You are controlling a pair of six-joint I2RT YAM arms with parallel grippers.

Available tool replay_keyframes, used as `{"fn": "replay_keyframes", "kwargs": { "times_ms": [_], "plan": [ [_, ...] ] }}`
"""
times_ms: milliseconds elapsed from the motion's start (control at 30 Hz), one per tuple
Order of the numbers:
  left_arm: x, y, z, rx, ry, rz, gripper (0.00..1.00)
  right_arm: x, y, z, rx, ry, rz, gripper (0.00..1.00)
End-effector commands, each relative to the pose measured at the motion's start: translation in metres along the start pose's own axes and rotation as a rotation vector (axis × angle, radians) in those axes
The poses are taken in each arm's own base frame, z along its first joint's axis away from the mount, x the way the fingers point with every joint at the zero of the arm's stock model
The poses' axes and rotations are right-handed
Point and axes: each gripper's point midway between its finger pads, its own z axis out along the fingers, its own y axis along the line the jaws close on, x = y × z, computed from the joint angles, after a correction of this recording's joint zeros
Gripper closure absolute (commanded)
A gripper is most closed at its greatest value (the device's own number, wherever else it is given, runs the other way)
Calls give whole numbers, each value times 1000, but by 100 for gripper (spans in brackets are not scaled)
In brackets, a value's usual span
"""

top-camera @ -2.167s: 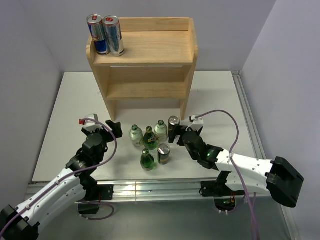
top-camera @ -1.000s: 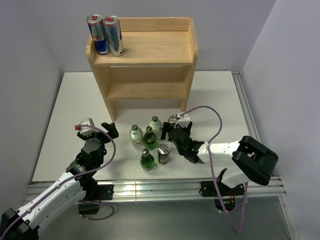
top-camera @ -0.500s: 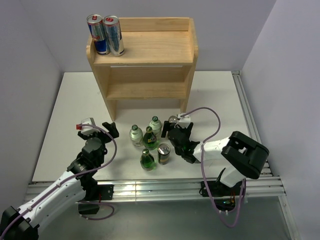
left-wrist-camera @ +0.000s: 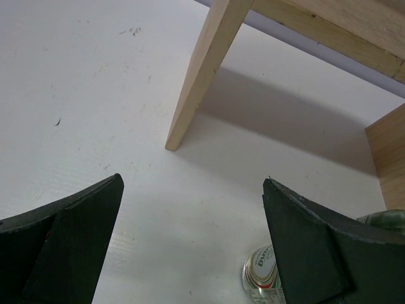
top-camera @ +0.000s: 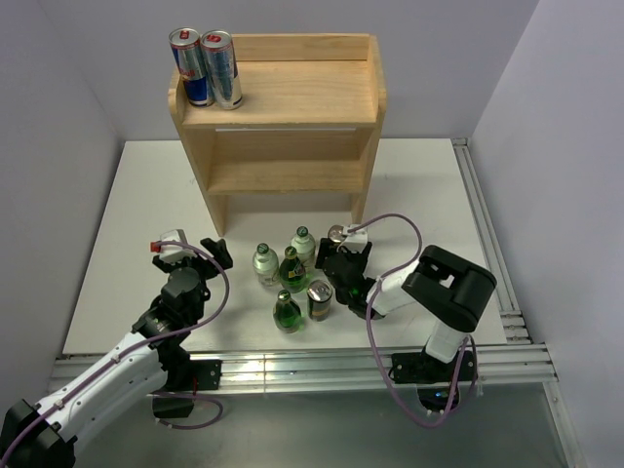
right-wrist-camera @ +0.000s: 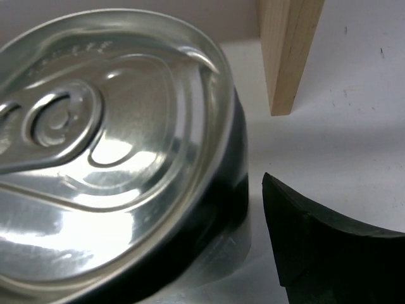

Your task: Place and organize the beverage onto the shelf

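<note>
The light-wood shelf (top-camera: 292,97) stands at the back with two energy-drink cans (top-camera: 205,66) on its top left corner. On the table in front of it stand several green glass bottles (top-camera: 292,268), a dark and gold can (top-camera: 319,298) and a dark silver-topped can (top-camera: 336,234). My right gripper (top-camera: 339,253) is open around the silver-topped can (right-wrist-camera: 107,139). One finger (right-wrist-camera: 316,247) shows just clear of its side, and the other is hidden. My left gripper (top-camera: 211,253) is open and empty (left-wrist-camera: 191,182), left of the bottles.
The left wrist view shows the shelf's front left leg (left-wrist-camera: 196,69), a bottle with green and red print (left-wrist-camera: 261,275) and a bottle edge (left-wrist-camera: 383,218). The shelf's right leg (right-wrist-camera: 288,50) stands just behind the silver-topped can. Rails (top-camera: 487,244) edge the table.
My right arm has folded in toward the can, with its elbow swinging left. One bottle has shifted slightly left. The left gripper has drawn back a little.
</note>
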Motion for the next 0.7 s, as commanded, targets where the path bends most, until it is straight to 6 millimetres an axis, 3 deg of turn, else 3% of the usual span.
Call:
{"fn": "replay_keyframes", "kwargs": {
  "times_ms": [0,133,200,333,500,533,567,633,667],
  "plan": [
    [-11,-6,1,13,-34,-20,1,-17,0,2,25,-84,64,16],
    [-10,-6,1,11,-29,-15,1,-19,3,6,33,-93,41,33],
    [-10,-6,2,11,-30,-16,1,-18,7,9,28,-91,21,66],
    [-9,-6,2,9,-26,-12,1,-13,3,9,57,-63,1,99],
    [-9,-7,3,9,-25,-11,1,-43,-3,-12,114,-93,51,100],
    [-9,-7,3,9,-23,-10,1,-41,-7,-20,133,-71,11,100],
    [-8,-8,3,9,-20,-7,1,-63,0,-28,125,-100,51,100],
    [-7,-7,5,1,-16,-2,1,-75,-6,-40,151,-93,8,100],
    [-7,-7,5,-4,-15,-1,1,-99,3,-49,127,-118,58,100]
  ]
}}
